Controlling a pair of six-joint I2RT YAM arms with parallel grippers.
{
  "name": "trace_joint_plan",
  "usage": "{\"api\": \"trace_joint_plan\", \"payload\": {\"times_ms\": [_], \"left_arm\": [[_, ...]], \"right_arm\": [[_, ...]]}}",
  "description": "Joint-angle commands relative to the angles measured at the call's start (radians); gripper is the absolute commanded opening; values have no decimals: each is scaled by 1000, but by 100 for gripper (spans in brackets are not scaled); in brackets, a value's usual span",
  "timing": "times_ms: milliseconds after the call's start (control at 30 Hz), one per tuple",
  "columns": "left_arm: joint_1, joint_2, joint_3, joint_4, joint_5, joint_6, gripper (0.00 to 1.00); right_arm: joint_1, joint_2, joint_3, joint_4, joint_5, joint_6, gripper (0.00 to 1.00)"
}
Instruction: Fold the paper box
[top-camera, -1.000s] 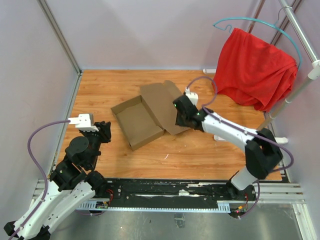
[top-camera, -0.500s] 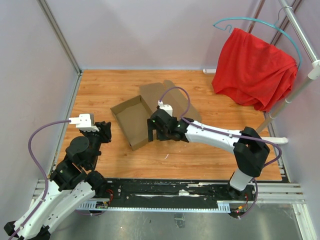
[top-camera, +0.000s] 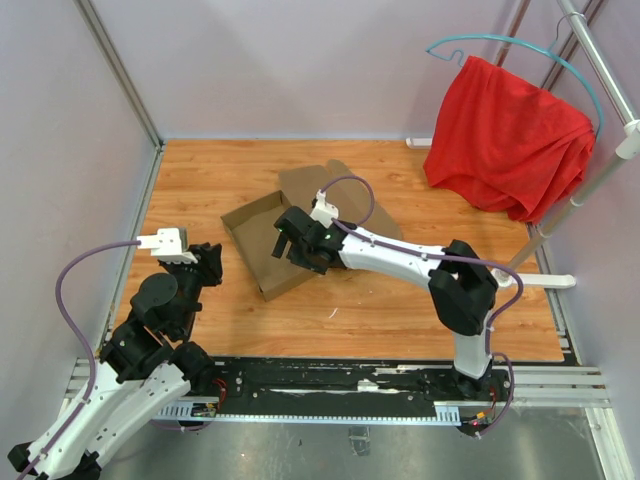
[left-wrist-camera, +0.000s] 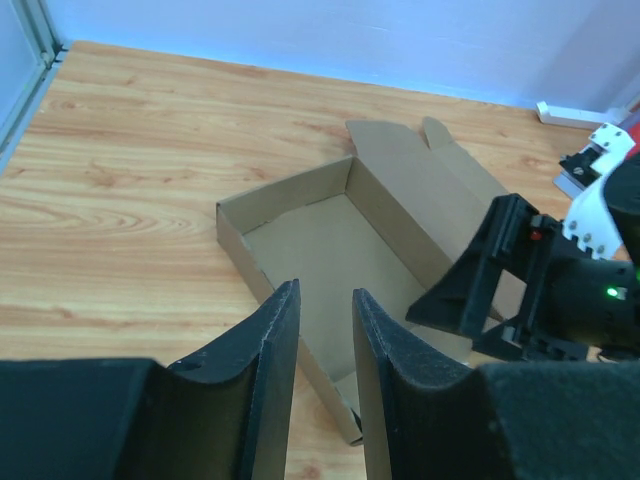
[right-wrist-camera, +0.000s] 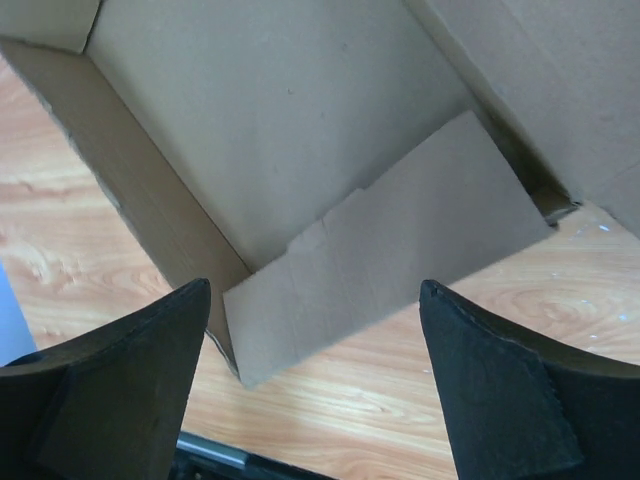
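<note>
Reaching across the middle of the overhead frame, your right gripper (top-camera: 287, 238) hangs spread wide and empty over the paper box (top-camera: 255, 240). The box is an open tray at center on the wooden table (top-camera: 400, 310), its lid lying flat toward the upper right. Only the right wrist view shows an end flap (right-wrist-camera: 400, 240) folded inward over the box's floor. Your left gripper (top-camera: 205, 262) sits at mid-left. Its own camera shows the fingers (left-wrist-camera: 265, 370) narrowly parted, gripping nothing, with the box beyond them.
</note>
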Motion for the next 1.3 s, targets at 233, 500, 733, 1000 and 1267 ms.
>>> {"api": "trace_joint_plan", "payload": {"times_ms": [233,500,733,1000,1267], "left_arm": [[2,-14,-7,19,-8,3,34],[2,-11,-7,20,-7,4,34],[2,-10,-6,21,-4,5,34],[2,-9,-7,21,-3,6,34],[2,-11,-9,22,-1,6,34]], "right_arm": [[13,82,44,-205,27,213,74],[12,29,36,-163,134,37,73],[2,-19,128,-304,303,-251,72],[60,-168,-128,-267,217,43,77],[113,-93,-132,-214,189,134,73]]}}
